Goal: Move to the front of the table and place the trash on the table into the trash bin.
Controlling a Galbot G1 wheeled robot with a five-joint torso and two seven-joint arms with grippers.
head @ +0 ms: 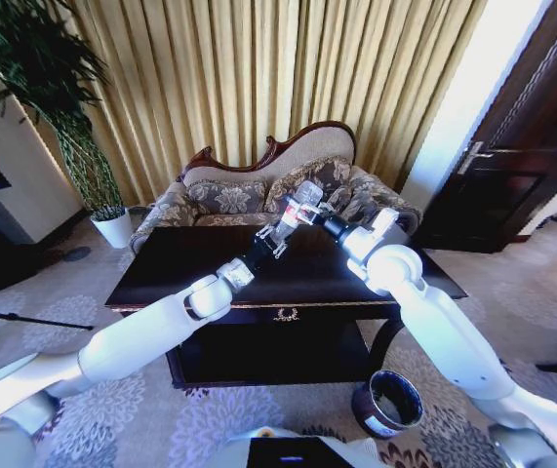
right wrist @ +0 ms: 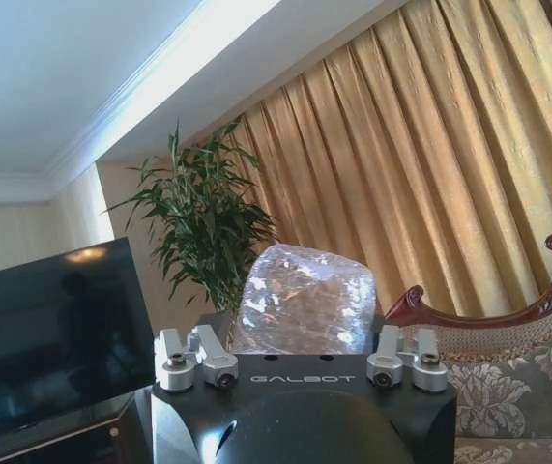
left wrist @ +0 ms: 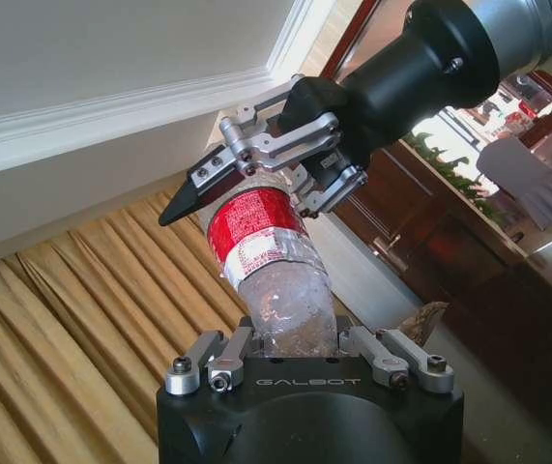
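The trash in hand is a small clear plastic bottle (head: 307,193) with a red-white label (left wrist: 256,227), held in the air above the dark glossy table (head: 171,278). My left gripper (head: 276,234) is shut on the bottle's clear lower end (left wrist: 290,309). My right gripper (head: 300,212) reaches in from the other side, and its fingers (left wrist: 219,172) close around the bottle's upper end. In the right wrist view, crumpled clear plastic (right wrist: 303,311) sits between that gripper's jaws. The dark round trash bin (head: 387,402) with a pale rim stands on the carpet by the table's front right leg.
A patterned sofa (head: 229,198) stands behind the table in front of gold curtains. A tall plant in a white pot (head: 114,230) is at the back left, a dark door (head: 512,166) at the right. Patterned carpet surrounds the table.
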